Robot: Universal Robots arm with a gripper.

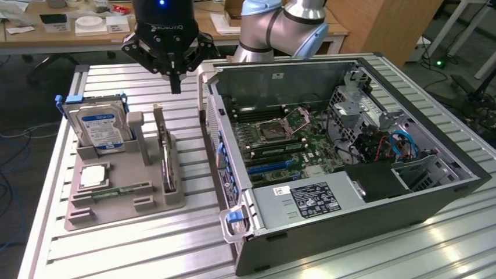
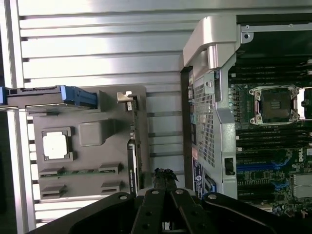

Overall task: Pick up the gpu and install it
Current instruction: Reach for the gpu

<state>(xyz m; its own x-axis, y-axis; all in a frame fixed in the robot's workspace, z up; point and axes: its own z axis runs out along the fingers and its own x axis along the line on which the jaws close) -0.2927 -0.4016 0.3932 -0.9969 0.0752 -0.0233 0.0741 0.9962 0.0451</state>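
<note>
The fingers (image 1: 175, 84) are seen pressed together with nothing held between them, hung in the air over the slatted bench (image 1: 139, 244), above the strip that lies between the grey holder (image 1: 166, 203) and the open computer case (image 1: 434, 192). The graphics card (image 1: 165, 160) is stood on its long edge in a slot along the side of the holder that faces the case, apart from the fingers and untouched. Its silvery bracket is set at the end nearer the hard drive (image 1: 97, 125), which is propped upright in the holder's far corner. A square processor chip (image 1: 93, 175) is laid flat and a narrow green memory stick (image 1: 120, 190) is stood on its long edge in other recesses of the holder. In the wrist view the closed fingers (image 2: 165, 178) are shown just beside the dark edge of the card (image 2: 132, 146), with the case wall (image 2: 209, 112) on the other side. Inside the case the green motherboard (image 1: 283, 145) is exposed.
</note>
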